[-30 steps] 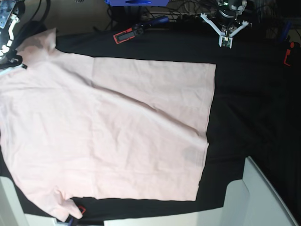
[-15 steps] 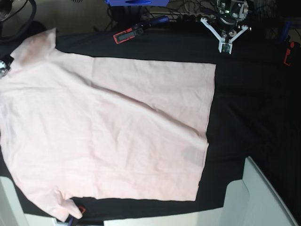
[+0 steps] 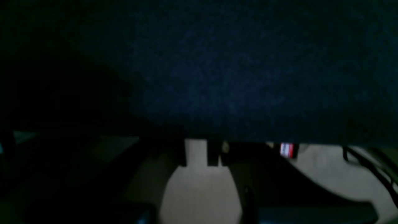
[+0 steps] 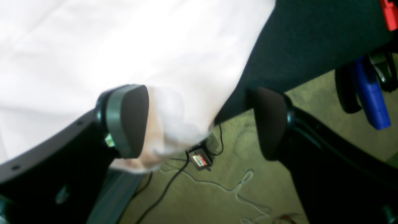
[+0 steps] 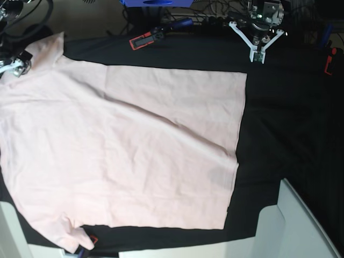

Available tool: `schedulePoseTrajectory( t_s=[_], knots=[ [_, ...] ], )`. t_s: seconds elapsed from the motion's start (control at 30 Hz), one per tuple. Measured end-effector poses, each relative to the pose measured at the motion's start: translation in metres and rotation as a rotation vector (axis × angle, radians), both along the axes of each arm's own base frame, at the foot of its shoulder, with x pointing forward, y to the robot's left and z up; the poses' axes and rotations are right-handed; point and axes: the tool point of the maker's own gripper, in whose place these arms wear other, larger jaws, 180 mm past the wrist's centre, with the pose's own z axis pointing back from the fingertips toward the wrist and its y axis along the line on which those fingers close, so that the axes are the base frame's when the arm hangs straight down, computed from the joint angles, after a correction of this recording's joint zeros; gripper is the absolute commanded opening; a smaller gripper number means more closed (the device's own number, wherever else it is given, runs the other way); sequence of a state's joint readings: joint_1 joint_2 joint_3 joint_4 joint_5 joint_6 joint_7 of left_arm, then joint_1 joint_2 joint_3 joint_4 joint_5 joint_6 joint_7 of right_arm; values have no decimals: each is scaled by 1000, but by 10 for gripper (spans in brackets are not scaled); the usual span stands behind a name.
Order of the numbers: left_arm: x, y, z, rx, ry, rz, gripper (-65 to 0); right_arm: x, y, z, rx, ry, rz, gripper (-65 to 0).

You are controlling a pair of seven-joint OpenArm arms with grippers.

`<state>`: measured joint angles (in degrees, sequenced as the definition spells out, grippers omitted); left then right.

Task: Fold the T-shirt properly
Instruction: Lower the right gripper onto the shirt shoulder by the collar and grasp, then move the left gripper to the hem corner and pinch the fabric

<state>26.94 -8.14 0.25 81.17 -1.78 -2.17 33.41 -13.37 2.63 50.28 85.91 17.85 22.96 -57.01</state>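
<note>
The shirt [image 5: 123,145] lies flat on the black cloth [image 5: 285,123]. It covers most of the cloth, with its plain pink side up. No side edge is turned in; a long wrinkle slants across the shirt. One sleeve [image 5: 45,48] sticks out at the far corner of the shirt, and another sleeve [image 5: 72,236] sticks out at the near corner. There are some soft wrinkles across the middle.

The right gripper [image 4: 199,121] is at the far sleeve. Its fingers [image 4: 127,119] are spread wide, and the sleeve tip hangs loose between them. It is not pinching anything.

The left gripper [image 5: 258,51] is past the other end of the shirt, well apart from it, above bare cloth. Its two white fingers look close together at the tips. It holds nothing. Its own camera shows only dark cloth and some floor.

I think no fold is done yet. Next, I think a gripper must pinch an edge of the shirt, maybe a sleeve, and lay it over. It should pinch only the shirt, not the cloth.

A red tool [image 5: 142,40] lies beyond the shirt's far edge.
</note>
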Motion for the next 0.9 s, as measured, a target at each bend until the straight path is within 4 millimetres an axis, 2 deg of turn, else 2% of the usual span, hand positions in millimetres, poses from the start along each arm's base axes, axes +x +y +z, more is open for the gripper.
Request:
schedulePoseTrajectory(
  t_s=[0.13, 0.23, 0.37, 0.67, 0.73, 0.8, 0.87, 0.9],
  knots=[
    [-4, -1, 3, 1, 18, 2, -549, -4, 6, -13, 30, 5, -8, -164],
    [-6, 0, 14, 17, 16, 0, -549, -8, 6, -19, 38, 15, -18, -164],
    [-7, 1, 22, 27, 39, 7, -548, -7, 8, -22, 48, 13, -19, -164],
    [-7, 2, 27, 35, 16, 6, -544, -5, 8, -22, 48, 11, -19, -164],
    [-5, -1, 30, 12, 9, 21, -516, -3, 8, -22, 48, 6, -18, -164],
    [-6, -5, 36, -28, 35, 59, -448, -2, 8, -21, 48, 4, -16, -164],
    [-4, -7, 42, -60, 62, 80, -423, -3, 8, -22, 47, 7, -16, -164],
    [43, -13, 67, -98, -215, 54, -423, -3, 8, -22, 48, 8, -17, -164]
  ],
)
